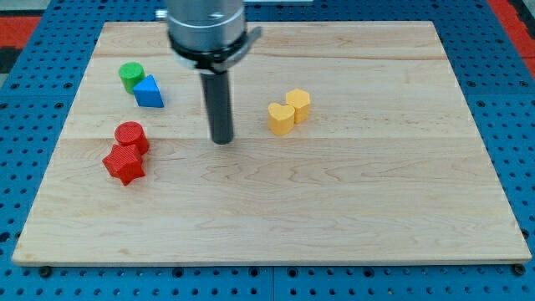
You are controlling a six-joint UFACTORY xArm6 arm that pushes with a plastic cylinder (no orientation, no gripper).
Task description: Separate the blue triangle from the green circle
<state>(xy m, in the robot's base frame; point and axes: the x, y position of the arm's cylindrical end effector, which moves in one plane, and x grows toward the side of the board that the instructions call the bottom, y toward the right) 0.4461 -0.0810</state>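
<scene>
The blue triangle (150, 92) lies at the board's upper left. The green circle (130, 75) touches it on its upper left side. My tip (222, 140) rests on the board to the right of the blue triangle and a little lower, about a block and a half's width away, touching no block.
A red cylinder (131, 135) and a red star-shaped block (124, 164) sit together at the left, below the blue triangle. A yellow heart (281, 118) and a yellow hexagon (298, 104) sit together right of my tip. The wooden board (334, 209) lies on a blue pegboard.
</scene>
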